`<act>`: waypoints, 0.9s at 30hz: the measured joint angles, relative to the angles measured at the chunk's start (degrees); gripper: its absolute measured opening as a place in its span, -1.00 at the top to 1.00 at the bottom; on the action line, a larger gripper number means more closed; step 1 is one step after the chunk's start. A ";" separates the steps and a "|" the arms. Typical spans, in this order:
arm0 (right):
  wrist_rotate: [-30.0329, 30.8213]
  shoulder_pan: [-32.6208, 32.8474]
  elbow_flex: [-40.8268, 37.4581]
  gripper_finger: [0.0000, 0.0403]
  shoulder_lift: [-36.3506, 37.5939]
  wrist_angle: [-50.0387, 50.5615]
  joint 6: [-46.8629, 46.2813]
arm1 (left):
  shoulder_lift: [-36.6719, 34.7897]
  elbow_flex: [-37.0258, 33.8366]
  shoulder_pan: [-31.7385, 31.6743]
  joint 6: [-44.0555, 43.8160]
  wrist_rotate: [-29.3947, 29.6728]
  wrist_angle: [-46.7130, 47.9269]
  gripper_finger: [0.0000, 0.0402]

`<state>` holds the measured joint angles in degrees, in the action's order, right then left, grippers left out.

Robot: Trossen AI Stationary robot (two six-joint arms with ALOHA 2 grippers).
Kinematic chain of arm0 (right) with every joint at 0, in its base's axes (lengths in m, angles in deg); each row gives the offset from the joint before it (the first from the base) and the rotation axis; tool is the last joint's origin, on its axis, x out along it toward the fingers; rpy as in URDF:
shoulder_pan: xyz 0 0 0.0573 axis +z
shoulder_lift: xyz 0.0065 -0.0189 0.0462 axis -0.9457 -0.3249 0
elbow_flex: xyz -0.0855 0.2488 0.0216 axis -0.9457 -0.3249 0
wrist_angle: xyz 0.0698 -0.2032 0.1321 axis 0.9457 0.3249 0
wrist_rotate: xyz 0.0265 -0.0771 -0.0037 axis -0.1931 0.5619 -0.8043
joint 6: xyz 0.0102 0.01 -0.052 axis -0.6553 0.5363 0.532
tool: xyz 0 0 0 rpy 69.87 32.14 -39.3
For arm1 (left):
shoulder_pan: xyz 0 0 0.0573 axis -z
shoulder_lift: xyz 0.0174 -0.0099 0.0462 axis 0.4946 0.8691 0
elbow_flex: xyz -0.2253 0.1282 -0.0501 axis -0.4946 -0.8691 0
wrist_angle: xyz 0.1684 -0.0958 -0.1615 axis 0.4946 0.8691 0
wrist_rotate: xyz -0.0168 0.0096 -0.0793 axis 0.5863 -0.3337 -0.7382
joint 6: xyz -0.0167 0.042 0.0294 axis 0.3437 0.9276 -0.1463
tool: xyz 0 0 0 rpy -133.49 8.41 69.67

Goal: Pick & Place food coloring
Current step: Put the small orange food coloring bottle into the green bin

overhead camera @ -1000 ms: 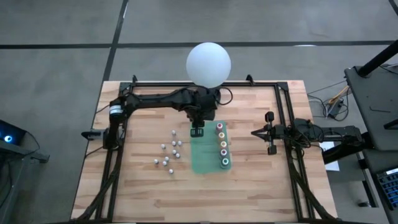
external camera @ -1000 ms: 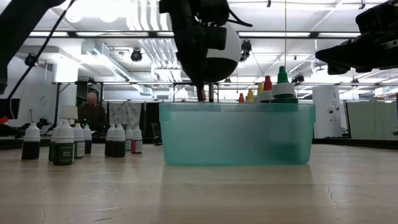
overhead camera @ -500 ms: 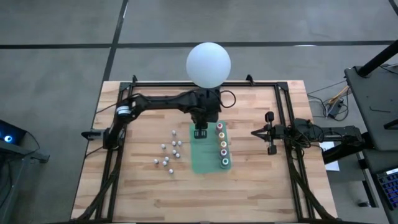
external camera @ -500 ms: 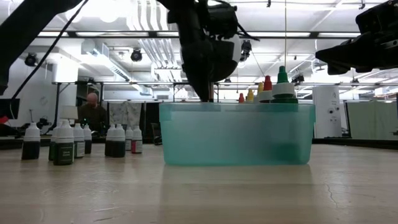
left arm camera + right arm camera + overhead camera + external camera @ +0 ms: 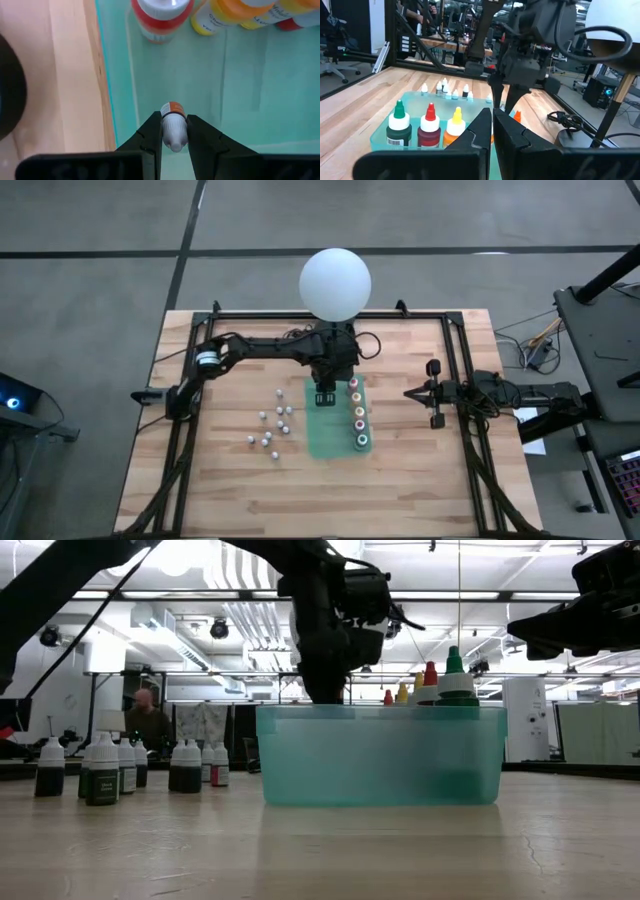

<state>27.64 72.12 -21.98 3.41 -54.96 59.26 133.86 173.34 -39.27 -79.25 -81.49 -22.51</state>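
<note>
left wrist view, small white bottle with orange-banded label, pinched between left fingers, right fingers closed

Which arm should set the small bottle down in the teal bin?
Left. Its gripper already holds the small bottle over the teal bin, beside the coloured-top bottles. The right gripper waits off to the side.
</note>
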 joint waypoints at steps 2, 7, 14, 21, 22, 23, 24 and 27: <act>-0.01 0.00 0.00 0.96 0.00 0.02 0.04 | 0.47 -0.01 0.00 0.00 0.00 -0.34 0.76; 0.00 0.00 0.00 0.96 0.00 0.00 0.06 | 1.41 -0.04 0.00 0.02 -0.35 -1.46 0.76; -0.02 0.00 0.00 0.96 0.00 0.02 -0.05 | 1.88 -0.11 0.00 0.02 -0.66 -4.04 0.76; -0.02 0.02 0.00 0.96 0.00 0.00 0.05 | 3.17 -0.22 0.00 0.02 -1.22 -4.01 0.76; -0.02 0.02 0.00 0.96 0.00 0.01 -0.02 | 3.26 -0.22 0.00 0.01 -1.22 -4.04 0.76; -0.02 0.00 0.00 0.96 0.00 0.00 -0.03 | 3.28 -0.22 0.00 0.00 -1.22 -4.04 0.76; -0.02 0.02 0.00 0.96 0.00 0.00 0.10 | 3.47 -0.22 0.00 0.02 -1.22 -4.07 0.76; -0.02 0.02 0.00 0.96 0.00 0.01 -0.04 | 3.86 -0.30 0.00 0.04 -1.22 -4.04 0.76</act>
<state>27.62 72.14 -21.98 3.41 -54.95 59.21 137.73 173.03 -39.27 -79.21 -82.71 -26.55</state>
